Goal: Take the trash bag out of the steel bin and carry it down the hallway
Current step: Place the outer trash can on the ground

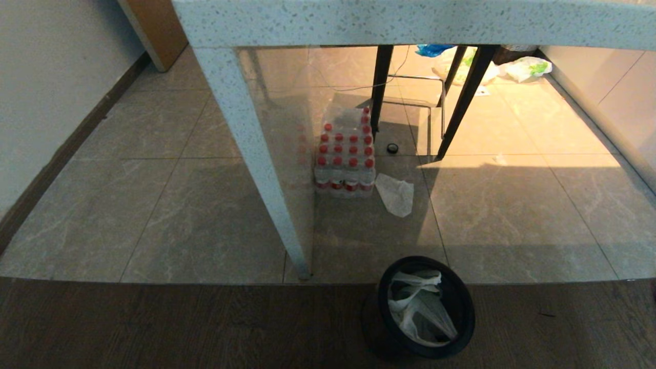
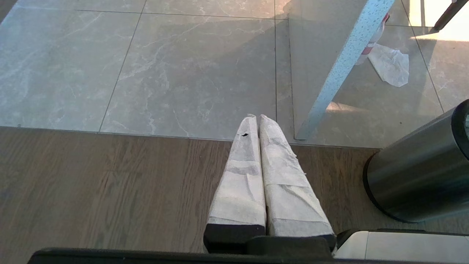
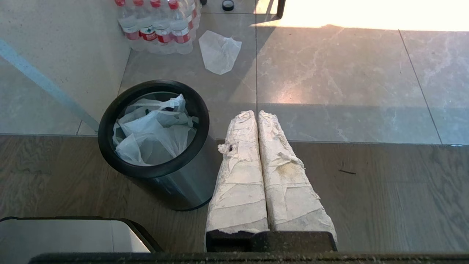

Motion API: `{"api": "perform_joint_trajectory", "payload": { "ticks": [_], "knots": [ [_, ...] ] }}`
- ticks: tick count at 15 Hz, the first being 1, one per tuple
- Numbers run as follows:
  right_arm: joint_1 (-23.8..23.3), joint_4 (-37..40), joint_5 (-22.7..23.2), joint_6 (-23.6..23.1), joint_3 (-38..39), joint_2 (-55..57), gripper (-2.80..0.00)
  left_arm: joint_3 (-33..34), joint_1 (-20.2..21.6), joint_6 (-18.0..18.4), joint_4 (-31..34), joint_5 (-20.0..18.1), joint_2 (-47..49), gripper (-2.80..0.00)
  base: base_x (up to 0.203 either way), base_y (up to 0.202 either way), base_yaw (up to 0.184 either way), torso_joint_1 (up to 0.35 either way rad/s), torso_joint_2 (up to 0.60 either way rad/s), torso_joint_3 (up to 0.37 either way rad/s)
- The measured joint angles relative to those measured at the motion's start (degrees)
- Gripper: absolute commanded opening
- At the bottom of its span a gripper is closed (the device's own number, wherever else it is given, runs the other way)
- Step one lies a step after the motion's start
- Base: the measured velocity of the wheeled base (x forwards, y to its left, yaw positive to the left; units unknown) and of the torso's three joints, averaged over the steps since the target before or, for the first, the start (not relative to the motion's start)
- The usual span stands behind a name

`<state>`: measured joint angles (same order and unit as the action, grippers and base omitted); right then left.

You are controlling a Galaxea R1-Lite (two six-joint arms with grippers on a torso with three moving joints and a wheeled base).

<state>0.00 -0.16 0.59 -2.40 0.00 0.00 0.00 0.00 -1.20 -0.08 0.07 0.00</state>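
Head view first: the steel bin (image 1: 426, 307) stands on the dark wood floor strip (image 1: 179, 328), near the robot and a little to the right, just short of where the grey tiles (image 1: 512, 215) begin. The trash bag (image 1: 420, 307) sits crumpled down inside it, white loops bunched near the far rim, nothing lifted yet. Neither arm shows here.

Over to the wrist cameras: the left gripper (image 2: 255, 118) hangs over the wood with its wrapped fingers pressed together, holding nothing, the bin's shiny wall off to its right. The right gripper (image 3: 255, 114) is likewise closed tight and empty, just right of the bin and apart from it.

Beyond, a speckled table leg (image 1: 256, 169) comes down just left of the bin, a pack of red-capped bottles (image 1: 344, 159) sits farther off, and a small flat white bag (image 1: 395, 193) lies on the tiles beside it.

Where might this slip? The bag is thin and slack, so a pinch could catch one layer and slide off or tear. The bin looks light; a snagged bag could drag it up or tip it. And that table leg crowds any reach from the left.
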Motion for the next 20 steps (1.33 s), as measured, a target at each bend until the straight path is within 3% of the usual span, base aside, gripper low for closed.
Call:
{"api": "perform_joint_trajectory", "payload": {
  "ticks": [6,8,10,15,19,20],
  "knots": [
    [0.00,0.49,0.63,-0.26,-0.73,0.09,-2.80,0.00,0.00,0.02,0.01,0.02,0.00,-2.80,0.000,0.000,0.000,0.000,0.00,0.000],
    [0.00,1.92,2.50,0.01,-5.77,1.13,-2.80,0.00,0.00,0.02,0.01,0.02,0.00,-2.80,0.000,0.000,0.000,0.000,0.00,0.000],
    [-0.05,6.55,4.58,1.77,-16.55,6.11,-2.80,0.00,0.00,-0.01,-0.02,0.00,0.00,-2.80,0.000,0.000,0.000,0.000,0.00,0.000],
    [0.47,24.10,12.64,6.54,-46.72,35.58,-2.80,0.00,0.00,0.02,0.01,0.02,0.00,-2.80,0.000,0.000,0.000,0.000,0.00,0.000],
    [3.58,29.59,16.27,7.69,-55.62,61.84,-2.80,0.00,0.00,0.02,0.01,0.02,0.00,-2.80,0.000,0.000,0.000,0.000,0.00,0.000],
    [4.64,28.62,16.76,7.48,-55.56,67.33,0.00,0.00,0.00,0.02,0.01,0.04,0.00,-2.80,0.000,0.000,0.000,0.000,0.00,0.000]
  ]
}}
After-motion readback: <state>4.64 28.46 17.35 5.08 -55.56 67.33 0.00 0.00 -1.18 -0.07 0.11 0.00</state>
